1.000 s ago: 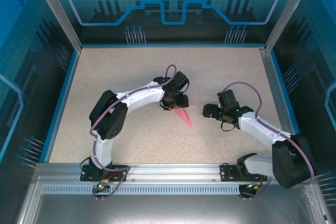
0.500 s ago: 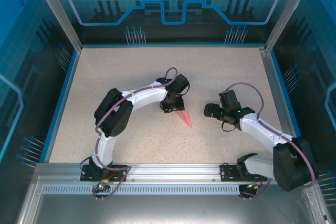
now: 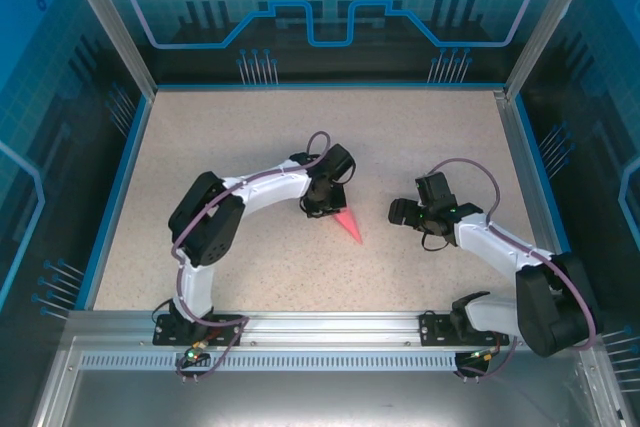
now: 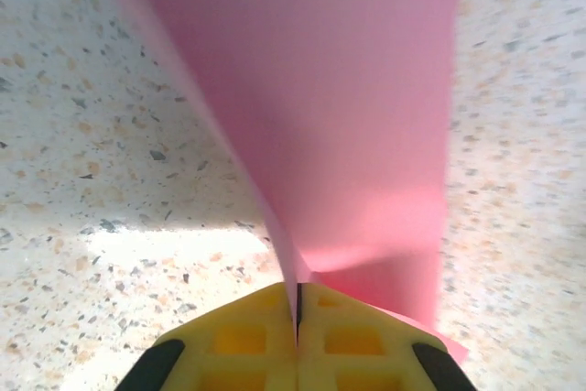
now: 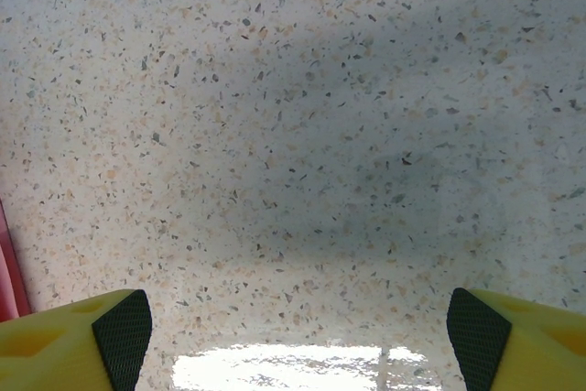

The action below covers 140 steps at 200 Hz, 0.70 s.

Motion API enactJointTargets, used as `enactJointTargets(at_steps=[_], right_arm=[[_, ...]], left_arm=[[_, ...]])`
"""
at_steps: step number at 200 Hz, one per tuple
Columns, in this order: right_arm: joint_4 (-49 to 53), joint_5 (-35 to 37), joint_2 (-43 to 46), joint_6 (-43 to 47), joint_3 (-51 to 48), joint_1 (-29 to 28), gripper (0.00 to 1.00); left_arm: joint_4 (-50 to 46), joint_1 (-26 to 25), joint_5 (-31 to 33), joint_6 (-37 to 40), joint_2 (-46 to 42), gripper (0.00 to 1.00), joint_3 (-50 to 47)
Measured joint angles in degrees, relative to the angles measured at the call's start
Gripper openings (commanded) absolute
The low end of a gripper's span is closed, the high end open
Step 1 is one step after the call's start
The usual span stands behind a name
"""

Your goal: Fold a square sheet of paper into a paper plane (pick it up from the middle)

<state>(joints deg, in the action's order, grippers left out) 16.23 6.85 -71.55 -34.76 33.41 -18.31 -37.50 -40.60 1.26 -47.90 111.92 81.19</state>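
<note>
Nearest, low in the left wrist view, the yellow pads (image 4: 247, 341) of the left end effector (image 3: 323, 207) are pressed together, pinching a raised fold of the plane (image 4: 348, 89) in the seam between them. The pink paper rises up the frame beyond them.

In the top view the plane lies at mid-frame on the worktop (image 3: 240, 137), its tip pointing lower right. The left end effector sits over its blunt upper-left end. The right end effector (image 3: 402, 212) hangs to the right of the tip, apart from it, jaws spread wide and holding nothing.

I judge the paper very light, thin and limp. It should slide easily on the smooth worktop and crush or tear under a twist. The centre crease, where the layers stack, looks like the stiffest place to hold.
</note>
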Motion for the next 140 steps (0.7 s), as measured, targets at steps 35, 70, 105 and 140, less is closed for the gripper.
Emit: enactJointTargets(at_steps=[35, 70, 105, 140], right_arm=[[-0.39, -0.87, 0.24, -0.11, 0.0, 0.07, 0.87], [-0.35, -1.55, 4.48, -1.07, 0.0, 0.48, 0.87], [-0.33, -3.52, 10.73, -2.67, 0.0, 0.48, 0.86], [-0.13, -6.64, 11.96, -4.02, 0.0, 0.59, 0.78]], left_arm=[[5.33, 1.11, -3.3, 3.78, -6.62, 0.0, -1.9], [15.58, 3.65, -13.18, 8.92, -10.16, 0.0, -5.11], [24.81, 5.2, -23.93, 10.6, -8.17, 0.0, -7.23], [32.35, 5.44, -30.56, 10.21, -2.01, 0.0, -7.5]])
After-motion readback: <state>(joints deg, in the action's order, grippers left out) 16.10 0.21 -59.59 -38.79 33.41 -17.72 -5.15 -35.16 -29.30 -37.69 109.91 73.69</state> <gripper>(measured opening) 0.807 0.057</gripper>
